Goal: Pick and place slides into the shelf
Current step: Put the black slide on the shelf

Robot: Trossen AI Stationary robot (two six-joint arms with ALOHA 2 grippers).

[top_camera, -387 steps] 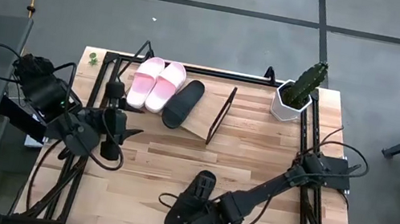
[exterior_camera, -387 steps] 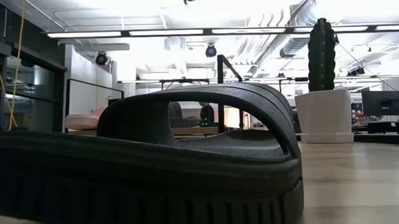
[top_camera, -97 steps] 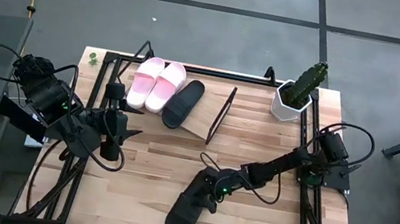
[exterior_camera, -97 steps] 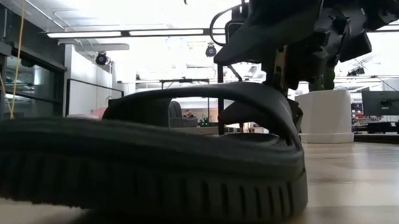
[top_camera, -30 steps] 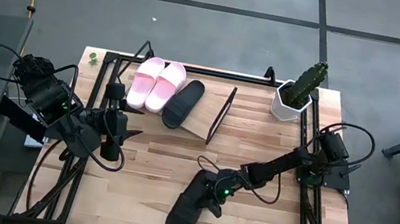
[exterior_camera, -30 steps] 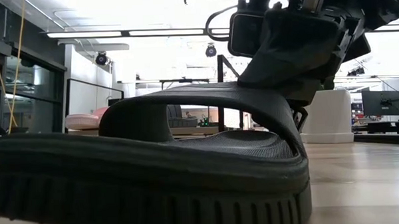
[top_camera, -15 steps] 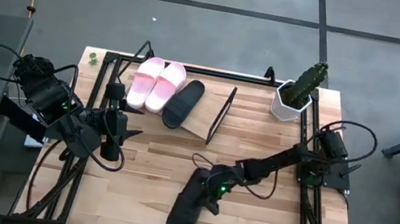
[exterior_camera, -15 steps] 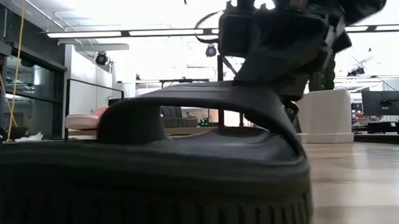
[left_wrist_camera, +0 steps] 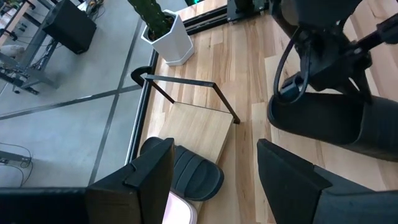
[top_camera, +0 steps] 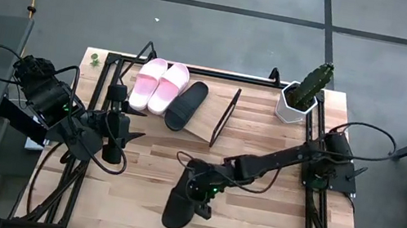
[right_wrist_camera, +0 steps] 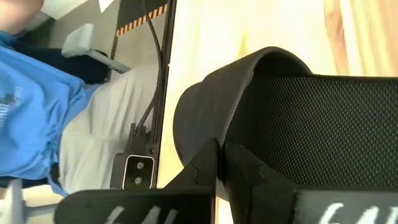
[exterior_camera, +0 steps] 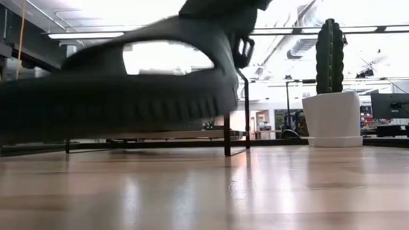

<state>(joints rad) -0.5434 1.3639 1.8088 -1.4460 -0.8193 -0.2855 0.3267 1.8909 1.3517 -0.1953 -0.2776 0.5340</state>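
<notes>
Black slide [top_camera: 179, 203] pinched in right claw [top_camera: 203, 189], clear of the surface; shelf [top_camera: 205, 116] lies beyond, free slot right of the shelved black one. Left claw [top_camera: 113, 149] spread, idle.

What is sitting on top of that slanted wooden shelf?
Two pink slides and one black slide lie on the shelf; its right part is bare board. Nothing beneath them shows.

Cactus in white pot [top_camera: 304, 93] at table [top_camera: 252, 221] corner; person [right_wrist_camera: 37, 93] nearby

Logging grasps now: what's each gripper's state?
Left gripper: open, empty, waiting at the table's left side.
Right gripper: shut on the black slide, which is lifted off the tabletop.
</notes>
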